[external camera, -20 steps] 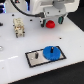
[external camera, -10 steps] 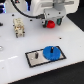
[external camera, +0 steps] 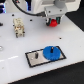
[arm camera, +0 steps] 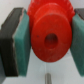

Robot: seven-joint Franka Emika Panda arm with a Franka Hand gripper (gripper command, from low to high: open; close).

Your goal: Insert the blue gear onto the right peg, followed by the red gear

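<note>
The blue gear lies flat on the right-hand part of the black-bordered white plate, fitted on the right peg, which shows through its centre hole. The left peg stands bare beside it. My gripper hangs above the far side of the table, behind the plate, and is shut on the red gear. In the wrist view the red gear sits clamped between the two green pads, its centre hole facing the camera.
A small beige block figure stands on the white table at the exterior view's left. A blue glow shows in the background at the top left corner. The arm's body fills the top centre.
</note>
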